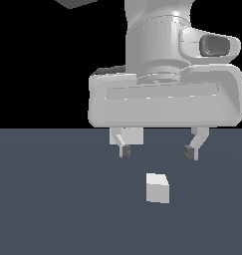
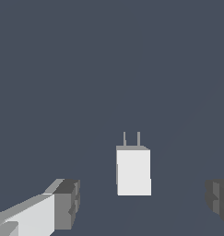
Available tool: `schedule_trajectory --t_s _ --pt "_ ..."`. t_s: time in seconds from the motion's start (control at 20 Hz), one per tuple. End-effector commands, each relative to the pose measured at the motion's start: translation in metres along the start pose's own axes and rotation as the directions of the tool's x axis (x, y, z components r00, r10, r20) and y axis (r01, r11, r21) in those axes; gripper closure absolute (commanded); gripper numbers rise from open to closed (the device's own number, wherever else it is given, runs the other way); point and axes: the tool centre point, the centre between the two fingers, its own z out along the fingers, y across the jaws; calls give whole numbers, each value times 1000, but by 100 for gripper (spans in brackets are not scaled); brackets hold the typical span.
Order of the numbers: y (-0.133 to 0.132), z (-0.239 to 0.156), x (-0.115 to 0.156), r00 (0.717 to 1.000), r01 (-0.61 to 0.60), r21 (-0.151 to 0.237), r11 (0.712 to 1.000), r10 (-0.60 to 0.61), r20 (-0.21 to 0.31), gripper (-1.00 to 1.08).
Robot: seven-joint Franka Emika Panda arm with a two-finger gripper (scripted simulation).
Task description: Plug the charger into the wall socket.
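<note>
The hand hangs spread wide above the charger, which sits on the dark bench — nothing gripped yet. This looks like the approach before the grasp: the next move calls for lowering until the fingers flank the block — two prongs pointing away — then closing.

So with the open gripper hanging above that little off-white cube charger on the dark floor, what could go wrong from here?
1. The open gripper hangs above the small off-white cube charger, which seems slightly off centre between the fingers in the wrist view; one dark finger pad might clip and shove it.
2. Two thin prongs stick out of one end; a skewed grasp would probably tilt them and spoil insertion.
3. The light-grey square wall socket is mostly hidden behind the hand, so alignment cannot be judged yet.
</note>
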Motion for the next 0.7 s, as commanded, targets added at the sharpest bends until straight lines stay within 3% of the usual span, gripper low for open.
schedule_trajectory --t_s 0.0,0.65 --pt "1 1 -1 1000 -2 0 1000 2 -2 -92" --pt "1 36 -4 1000 -2 1 1000 2 -1 -92"
